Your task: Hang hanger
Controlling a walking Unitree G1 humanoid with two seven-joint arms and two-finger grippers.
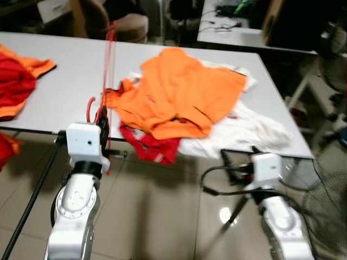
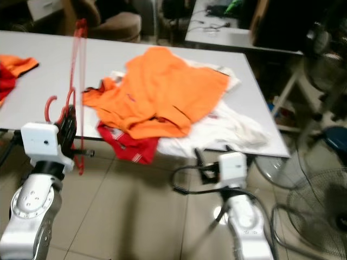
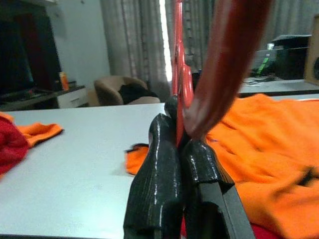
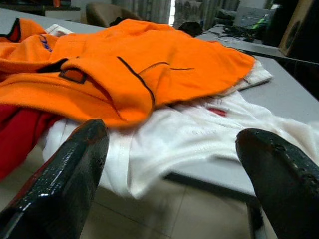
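Presently held: red hanger, pinched between closed fingers of left gripper at near edge of grey table. Long axis near vertical, body rising above the gripper, hook curling low on robot's left. Right gripper spread wide, holding nothing, facing orange garment heaped over white cloth and red cloth.

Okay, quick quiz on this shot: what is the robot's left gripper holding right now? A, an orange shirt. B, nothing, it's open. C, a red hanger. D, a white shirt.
C: the left gripper has its jaws shut on the red hanger, which stands upright in front of the table, while the orange shirt and white shirt lie on the table.
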